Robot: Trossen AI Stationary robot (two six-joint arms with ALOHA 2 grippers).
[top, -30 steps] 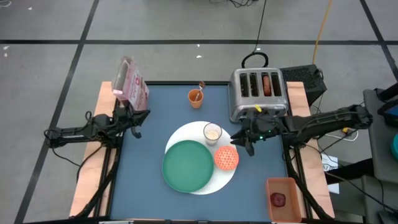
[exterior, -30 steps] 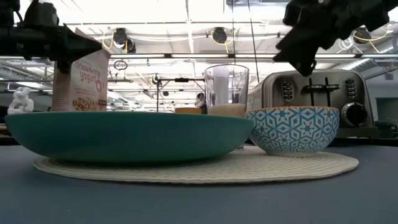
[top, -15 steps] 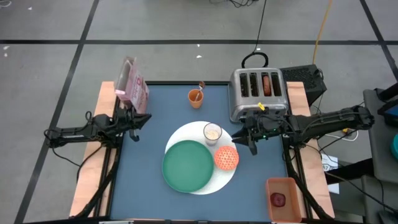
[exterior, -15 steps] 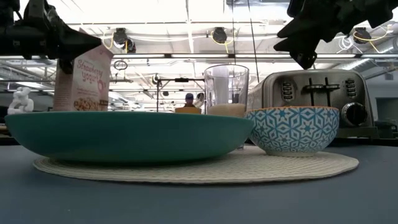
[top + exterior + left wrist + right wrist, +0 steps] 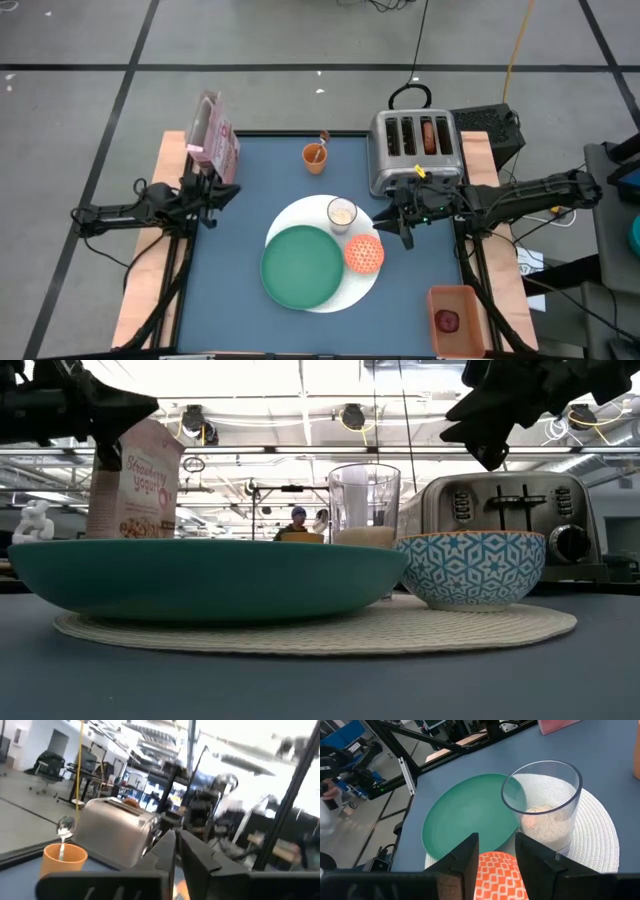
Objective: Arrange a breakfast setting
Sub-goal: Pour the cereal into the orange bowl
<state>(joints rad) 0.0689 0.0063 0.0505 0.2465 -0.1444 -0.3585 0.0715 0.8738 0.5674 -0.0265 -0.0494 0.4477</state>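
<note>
A white round disc (image 5: 352, 292) lies mid-table and bears the green plate (image 5: 300, 265), the milky glass (image 5: 342, 212) and the orange patterned bowl (image 5: 364, 254). The brown bagel (image 5: 429, 135) stands in a slot of the toaster (image 5: 415, 160). The metal spoon (image 5: 322, 139) stands in an orange cup (image 5: 314, 157). The dark red fruit (image 5: 447, 320) lies in a small tray. My left gripper (image 5: 218, 195) is shut and holds nothing, close beside the pink cereal box (image 5: 213, 145). My right gripper (image 5: 497, 855) hovers open above the bowl (image 5: 497, 872), next to the glass (image 5: 545, 805). My left gripper stands close against the near side of the cereal box (image 5: 135, 480), high up by its top. Nothing shows between its fingers (image 5: 165, 852). Whether its outer side touches the box, I cannot tell.
The toaster stands at the far right and the cereal box at the far left edge. The fruit's tray (image 5: 455, 300) sits on the blue table at the near right. Bare blue table (image 5: 240, 230) lies left of the disc. A person shows far off in the room (image 5: 298, 520).
My left gripper has rolled at the wrist and tipped its fingertips upward, staying in place beside the cereal box. The box's top has shifted a little toward the table's right, and it stands more upright than before.
</note>
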